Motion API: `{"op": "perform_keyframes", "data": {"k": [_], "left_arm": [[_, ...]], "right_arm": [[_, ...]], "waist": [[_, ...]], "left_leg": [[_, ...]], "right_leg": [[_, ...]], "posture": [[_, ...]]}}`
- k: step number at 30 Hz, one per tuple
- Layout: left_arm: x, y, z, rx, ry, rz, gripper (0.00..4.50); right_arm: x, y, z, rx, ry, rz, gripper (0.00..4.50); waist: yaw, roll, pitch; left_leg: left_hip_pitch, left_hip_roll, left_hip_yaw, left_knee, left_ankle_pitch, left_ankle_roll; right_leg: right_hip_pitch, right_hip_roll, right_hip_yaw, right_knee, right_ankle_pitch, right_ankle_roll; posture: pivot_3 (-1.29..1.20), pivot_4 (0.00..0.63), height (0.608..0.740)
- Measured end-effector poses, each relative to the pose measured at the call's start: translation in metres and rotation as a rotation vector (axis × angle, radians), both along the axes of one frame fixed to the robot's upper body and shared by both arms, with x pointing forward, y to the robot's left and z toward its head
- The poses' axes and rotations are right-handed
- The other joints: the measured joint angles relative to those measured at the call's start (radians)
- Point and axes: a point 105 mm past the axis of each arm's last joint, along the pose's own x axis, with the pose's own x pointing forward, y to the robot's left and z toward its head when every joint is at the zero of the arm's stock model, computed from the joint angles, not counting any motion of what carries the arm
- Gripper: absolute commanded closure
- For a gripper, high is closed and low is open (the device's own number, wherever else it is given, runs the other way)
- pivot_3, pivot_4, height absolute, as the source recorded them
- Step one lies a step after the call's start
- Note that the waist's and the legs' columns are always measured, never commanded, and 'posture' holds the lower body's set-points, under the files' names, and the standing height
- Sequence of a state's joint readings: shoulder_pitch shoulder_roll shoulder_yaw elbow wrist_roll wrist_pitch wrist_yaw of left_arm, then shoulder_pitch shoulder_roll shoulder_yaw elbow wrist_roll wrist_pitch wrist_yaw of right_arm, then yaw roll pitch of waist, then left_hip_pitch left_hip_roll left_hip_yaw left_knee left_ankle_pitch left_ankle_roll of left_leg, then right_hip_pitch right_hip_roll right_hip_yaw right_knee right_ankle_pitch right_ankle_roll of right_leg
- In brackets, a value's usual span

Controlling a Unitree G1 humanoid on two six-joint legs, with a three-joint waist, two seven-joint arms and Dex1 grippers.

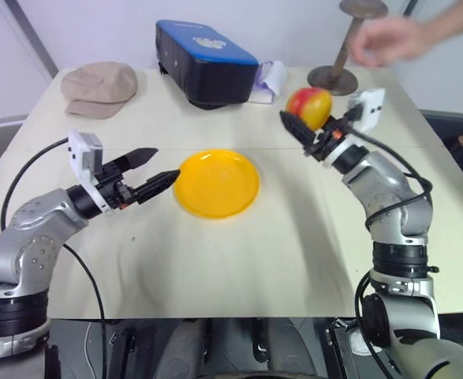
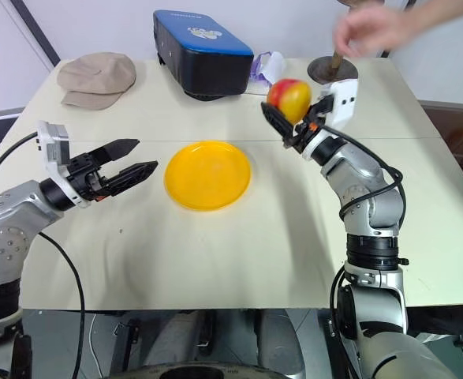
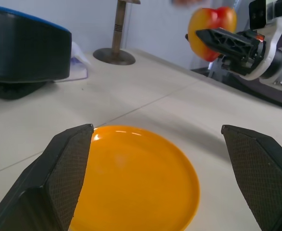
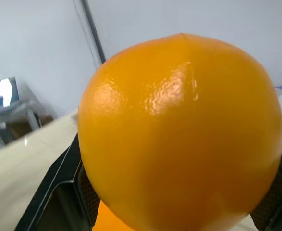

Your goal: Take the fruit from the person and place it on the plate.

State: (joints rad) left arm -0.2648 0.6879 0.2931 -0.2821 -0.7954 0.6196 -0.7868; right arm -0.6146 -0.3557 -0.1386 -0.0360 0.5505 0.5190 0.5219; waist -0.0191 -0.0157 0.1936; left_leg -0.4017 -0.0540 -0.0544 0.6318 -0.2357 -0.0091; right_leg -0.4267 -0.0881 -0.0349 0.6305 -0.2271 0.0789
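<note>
While the left pincer (image 1: 154, 170) gapes empty, the right pincer (image 1: 302, 126) clamps the fruit (image 1: 310, 106), red side up.

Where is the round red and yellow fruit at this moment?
The round red and yellow fruit sits between the right gripper's fingers, raised above the table, right of the glossy yellow plate.

Blurred: person's hand (image 1: 387, 39) at far right, forearm cut off by the top right corner. Top of the wooden stand (image 1: 343, 49) clipped by the upper edge, its post partly behind that hand. Purple-and-white packet (image 1: 270, 80) half hidden behind the dark blue box (image 1: 205, 61). Far finger of the right gripper (image 1: 306, 126) hidden behind the fruit (image 1: 310, 106). In the right wrist view, fruit covering most of both fingers. Near desk (image 1: 239, 253) edge hidden by robot arms.
</note>
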Motion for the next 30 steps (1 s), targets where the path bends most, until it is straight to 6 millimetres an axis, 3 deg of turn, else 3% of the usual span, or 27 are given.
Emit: {"op": "perform_keyframes", "data": {"k": [7,12,22,24,25,30], "left_arm": [[-0.004,0.029,-0.036,0.083,0.085,0.117,0.00],[-0.002,0.039,-0.050,0.090,0.068,0.216,0.00],[-0.003,0.046,-0.058,0.082,0.061,0.308,0.00],[-0.003,0.046,-0.059,0.083,0.061,0.310,0.00],[-0.003,0.046,-0.059,0.083,0.061,0.310,0.00],[-0.003,0.046,-0.058,0.084,0.059,0.309,0.00]], "right_arm": [[-0.002,0.065,-0.056,-0.167,0.141,0.194,1.40],[0.008,0.098,-0.087,-0.297,0.159,0.258,1.40],[0.024,0.108,-0.089,-0.387,0.090,0.256,1.40],[0.025,0.107,-0.092,-0.393,0.097,0.250,0.33],[0.026,0.106,-0.092,-0.384,0.102,0.246,0.03],[0.025,0.105,-0.091,-0.366,0.108,0.261,0.03]], "waist": [[0.003,0.000,0.000],[0.007,0.000,0.000],[0.004,0.000,0.000],[0.004,0.000,0.000],[0.004,0.000,0.000],[0.003,0.000,0.000]], "left_leg": [[0.000,0.001,0.000,0.000,0.000,0.000],[-0.001,0.000,0.000,0.000,0.000,0.000],[-0.001,0.000,-0.001,0.000,0.000,-0.001],[-0.001,0.000,0.000,0.000,0.000,-0.001],[-0.001,0.000,0.000,0.000,0.000,-0.001],[-0.001,0.000,-0.001,0.000,0.000,-0.001]], "right_leg": [[-0.001,0.000,0.000,0.000,0.000,-0.001],[-0.001,0.000,0.000,-0.001,0.001,-0.001],[-0.002,0.000,0.000,0.000,0.001,-0.001],[-0.002,0.000,0.000,0.000,0.001,-0.002],[-0.002,0.000,0.000,0.000,0.001,-0.002],[-0.002,0.000,0.000,0.000,0.001,-0.002]], "posture": [[0.00,0.150,0.740],[0.00,0.150,0.740],[0.00,0.150,0.740],[0.00,0.150,0.740],[0.00,0.150,0.740],[0.00,0.150,0.740]]}}
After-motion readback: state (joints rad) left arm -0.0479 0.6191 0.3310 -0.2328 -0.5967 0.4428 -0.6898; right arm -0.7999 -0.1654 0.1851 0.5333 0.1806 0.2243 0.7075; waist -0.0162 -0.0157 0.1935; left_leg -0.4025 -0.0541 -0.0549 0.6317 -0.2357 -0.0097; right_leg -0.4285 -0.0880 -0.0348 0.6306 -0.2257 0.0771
